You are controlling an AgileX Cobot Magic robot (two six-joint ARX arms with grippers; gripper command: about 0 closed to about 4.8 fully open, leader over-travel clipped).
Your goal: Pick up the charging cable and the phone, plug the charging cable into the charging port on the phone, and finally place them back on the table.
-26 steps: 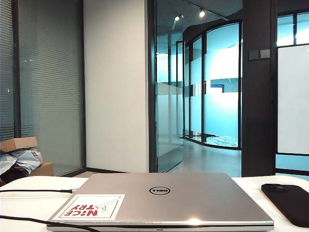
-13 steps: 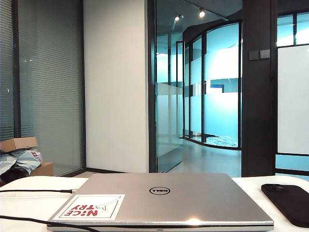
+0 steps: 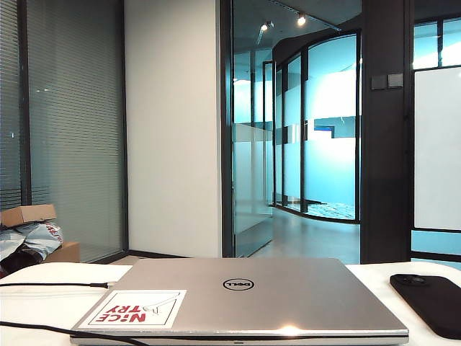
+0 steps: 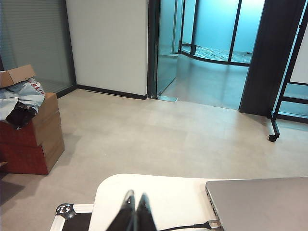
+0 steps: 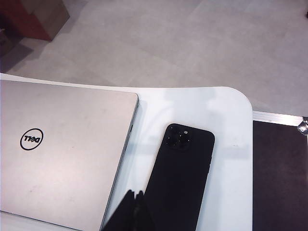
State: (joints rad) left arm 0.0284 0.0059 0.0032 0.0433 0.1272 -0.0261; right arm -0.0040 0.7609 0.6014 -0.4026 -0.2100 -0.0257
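I see both grippers closed, empty: left gripper (image 4: pixel 135 204) over table (image 4: pixel 163 192) nr cable (image 4: pixel 185 227), right gripper (image 5: pixel 134 197) above phone (image 5: pixel 180 175) by laptop (image 5: pixel 62 144).

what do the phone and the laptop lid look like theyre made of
The phone: a matte black back, probably plastic or a rubbery case; it shows no glare, and the camera bump is the same dull black. The laptop lid: probably brushed silver metal, though painted plastic is possible; it has a soft sheen and catches a bright highlight at its near edge in the exterior view.
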